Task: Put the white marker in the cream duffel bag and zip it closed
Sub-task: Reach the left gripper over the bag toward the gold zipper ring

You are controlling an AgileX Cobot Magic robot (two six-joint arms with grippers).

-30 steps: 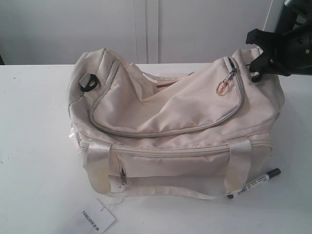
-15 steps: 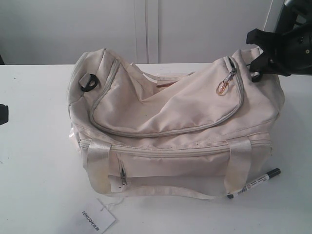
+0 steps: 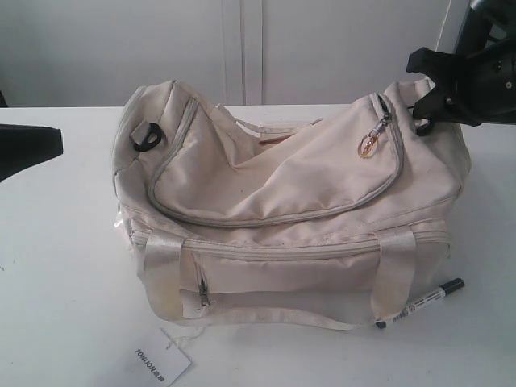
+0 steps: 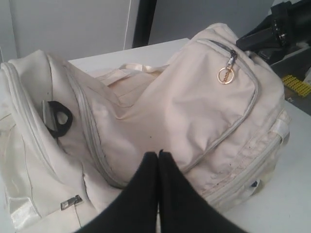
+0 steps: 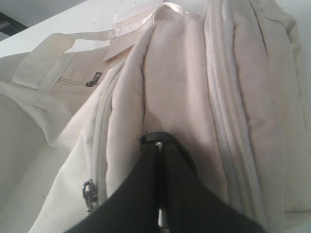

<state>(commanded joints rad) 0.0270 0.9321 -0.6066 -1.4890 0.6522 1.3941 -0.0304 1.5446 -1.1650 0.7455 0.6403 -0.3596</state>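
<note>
The cream duffel bag [image 3: 282,210] lies across the table, its curved top zipper drawn round to the gold ring pull [image 3: 369,147] near its right end. The white marker [image 3: 421,302] rests on the table by the bag's front right corner. My right gripper [image 3: 421,113] is at the bag's right end, jaws shut, its tips [image 5: 159,141] pinched at a black ring on that end. A black shape [image 3: 58,143] comes in from the left edge, short of the bag. In the left wrist view my left gripper's jaws [image 4: 158,153] are shut with nothing between them, over the bag's flap [image 4: 184,111].
A white paper tag [image 3: 160,361] printed TONLION lies at the front left. Another black ring [image 3: 147,135] sits on the bag's left end. The bag's handles hang over the front pocket [image 3: 266,274]. A white wall stands behind the table.
A black shape has entered from the left edge and moved right toward the bag. The right gripper, bag and marker have not moved.
</note>
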